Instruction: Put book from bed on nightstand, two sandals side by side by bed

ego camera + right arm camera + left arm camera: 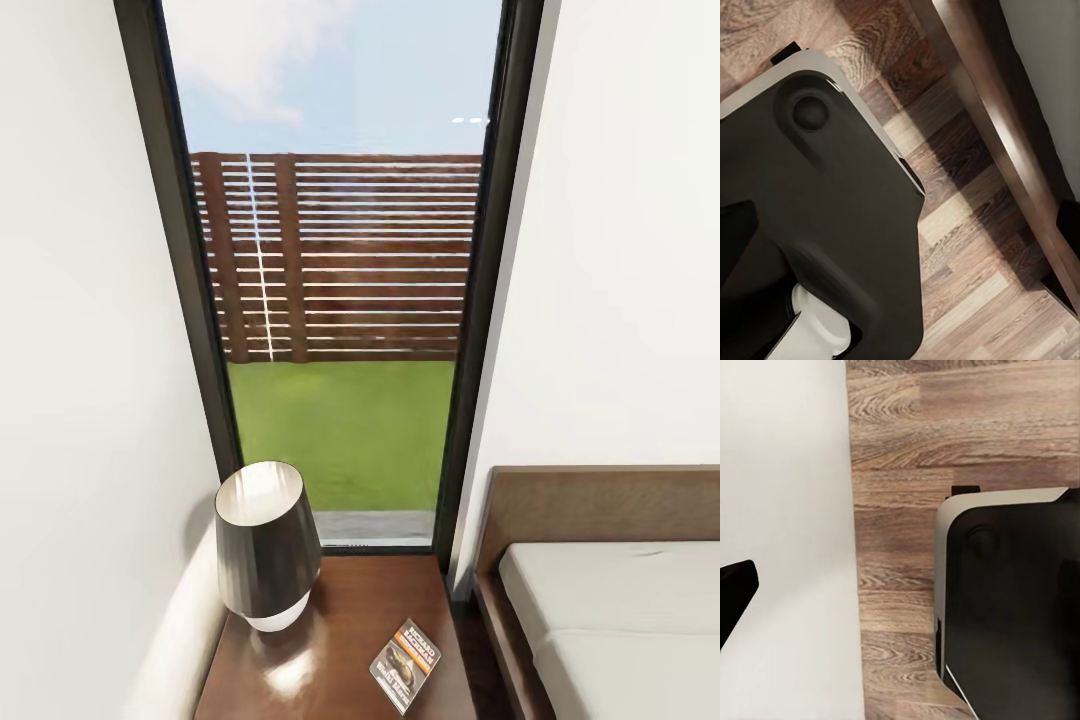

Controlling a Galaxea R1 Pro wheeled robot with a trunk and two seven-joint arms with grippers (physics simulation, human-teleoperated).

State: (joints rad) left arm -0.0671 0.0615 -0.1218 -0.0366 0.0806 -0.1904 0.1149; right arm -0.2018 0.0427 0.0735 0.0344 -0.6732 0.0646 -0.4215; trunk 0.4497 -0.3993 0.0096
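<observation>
The bedroom's tall dark-framed window (340, 250) looks onto grass and a brown slatted fence (340, 260). The bed (610, 610) is a pale-grey mattress on a dark frame, and that frame (997, 135) runs just beside the right pincer (1069, 247), above plank floor (900, 472). Beneath both pincers sits the robot's own black base (1012, 600).

The left pincer (735, 592) shows one dark fingertip against the white wall (787, 510). Whether either pincer is released or clenched I cannot tell, and nothing appears between the fingers.

The nightstand (350, 600) has a glossy brown top, and a dark lamp (265, 545) stands on it. The book (405, 665) lies flat on that top, apart from the lamp and toward the bed side. I cannot tell how it lies relative to either pincer.

I judge the book light, thin and slightly flexible — slick-covered on a slick top, so likely to slide rather than lift. It is best pinched across a short edge that overhangs or can be nudged out. Its part of the task looks done.

Its cover carries an orange band, a dark oval picture and white lettering — too small to read. No other writing or brand is legible.
</observation>
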